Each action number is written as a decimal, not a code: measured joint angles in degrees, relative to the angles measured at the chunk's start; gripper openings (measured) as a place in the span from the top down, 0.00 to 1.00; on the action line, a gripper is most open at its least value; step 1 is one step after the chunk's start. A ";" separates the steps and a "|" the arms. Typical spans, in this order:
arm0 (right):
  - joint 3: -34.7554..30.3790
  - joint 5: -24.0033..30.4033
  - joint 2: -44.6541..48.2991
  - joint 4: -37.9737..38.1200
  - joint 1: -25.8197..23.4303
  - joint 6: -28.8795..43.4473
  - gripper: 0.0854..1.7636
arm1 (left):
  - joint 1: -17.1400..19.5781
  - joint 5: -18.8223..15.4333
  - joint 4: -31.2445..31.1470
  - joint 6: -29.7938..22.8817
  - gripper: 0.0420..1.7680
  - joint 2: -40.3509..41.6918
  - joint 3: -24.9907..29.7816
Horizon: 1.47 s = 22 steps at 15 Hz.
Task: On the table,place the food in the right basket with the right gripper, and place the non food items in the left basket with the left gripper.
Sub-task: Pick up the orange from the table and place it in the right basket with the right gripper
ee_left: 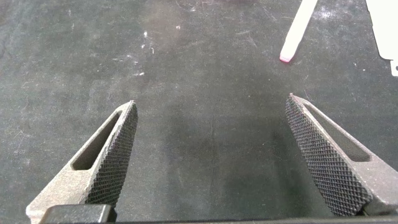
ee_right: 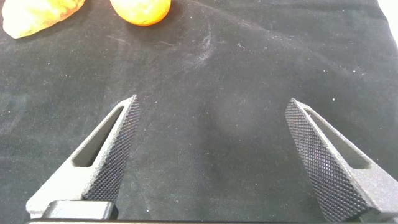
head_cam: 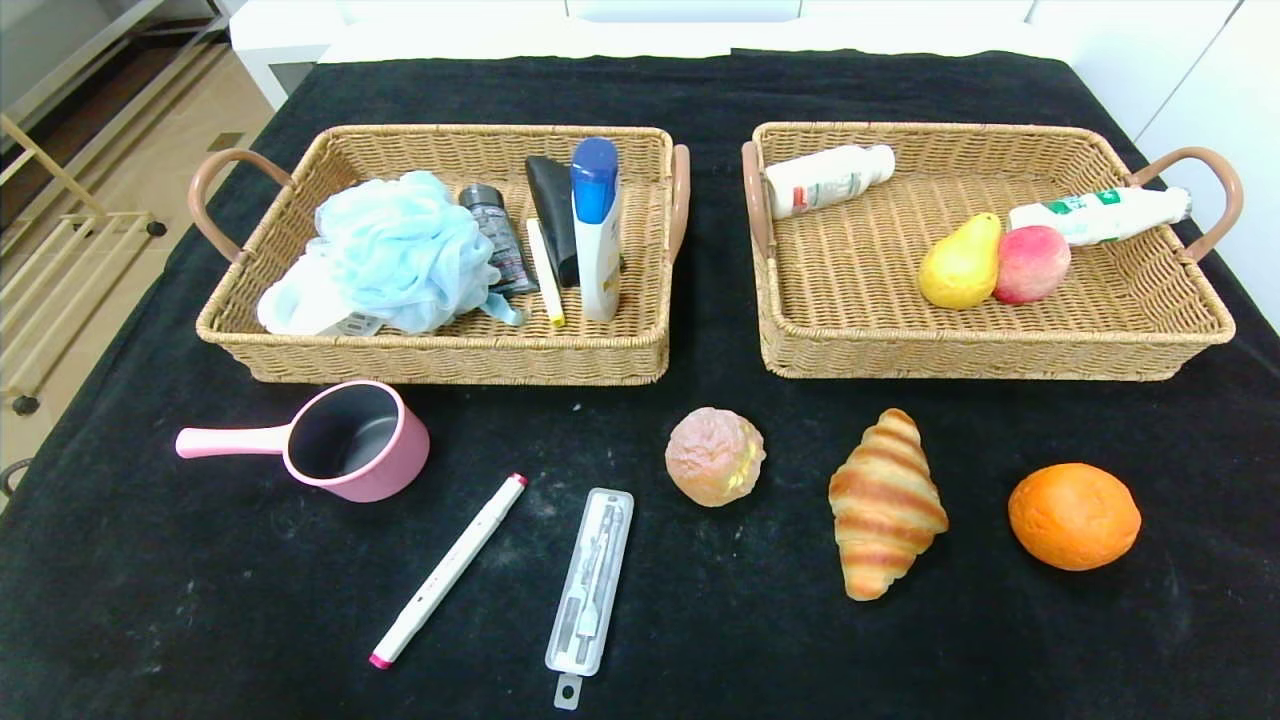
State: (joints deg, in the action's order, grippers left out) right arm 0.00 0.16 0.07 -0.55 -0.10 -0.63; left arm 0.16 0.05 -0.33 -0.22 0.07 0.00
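On a black-clothed table (head_cam: 150, 560), six loose items are laid in a row along the near half. To the right, food is found: a pinkish crumpled ball (head_cam: 715, 456) near the middle, a croissant (head_cam: 884, 503) beside it, and an orange (head_cam: 1074, 515) nearest the table's right edge, each well apart from the others. To the left, a pink saucepan (head_cam: 355, 441) is set just in front of the left basket (head_cam: 440, 352), its handle pointed toward the table's left edge. A white marker (head_cam: 450, 568) is laid at a slant, and a clear plastic case (head_cam: 591, 582) is placed near the front edge.

The left basket is filled with a blue bath sponge (head_cam: 395, 250), tubes and a blue-capped bottle (head_cam: 596, 225). In the right basket (head_cam: 990, 350), a pear (head_cam: 960, 263), a peach (head_cam: 1032, 263) and two white bottles are held, with bare wicker left at its near side. A strip of bare cloth is left between the two baskets.

The left gripper (ee_left: 211, 155) is seen from its wrist camera with fingers spread wide apart over bare cloth, near the marker's tip. The right gripper (ee_right: 211, 155) is likewise spread wide and empty, the orange and croissant beyond it.
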 joint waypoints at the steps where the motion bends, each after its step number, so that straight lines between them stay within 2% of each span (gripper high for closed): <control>1: 0.00 0.00 0.00 0.02 0.00 -0.05 0.03 | 0.00 0.00 0.00 -0.02 0.03 0.00 0.00; 7: 0.05 -0.46 0.00 0.33 0.00 1.51 0.03 | 0.00 -0.29 1.51 -0.02 0.03 0.00 -0.49; 9: 4.07 0.94 -0.40 1.18 0.10 4.27 0.03 | -0.06 -1.41 1.90 -1.16 0.03 -0.21 -4.21; 11: 10.61 5.07 -2.68 4.16 0.32 5.86 0.03 | -0.06 -5.01 1.62 -1.60 0.03 -2.18 -8.95; 14: 18.25 11.97 -10.57 4.86 0.07 6.22 0.03 | -1.34 -10.22 2.04 -1.82 0.03 -10.40 -15.40; 16: 23.43 14.86 -17.71 4.29 -0.09 6.12 0.03 | -5.01 -11.62 2.61 -1.89 0.03 -18.40 -19.79; 18: 27.92 16.81 -25.81 2.11 0.56 5.95 0.03 | -10.90 -12.34 4.05 -1.78 0.03 -26.61 -23.39; 22: 31.78 16.30 -40.45 -6.45 6.77 5.78 0.03 | -20.08 -13.25 6.83 -1.51 0.03 -40.73 -30.93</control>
State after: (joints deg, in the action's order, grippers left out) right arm 31.78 16.46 -40.38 -7.00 6.67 5.14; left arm -19.92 -13.20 6.50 -1.73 -40.66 -30.93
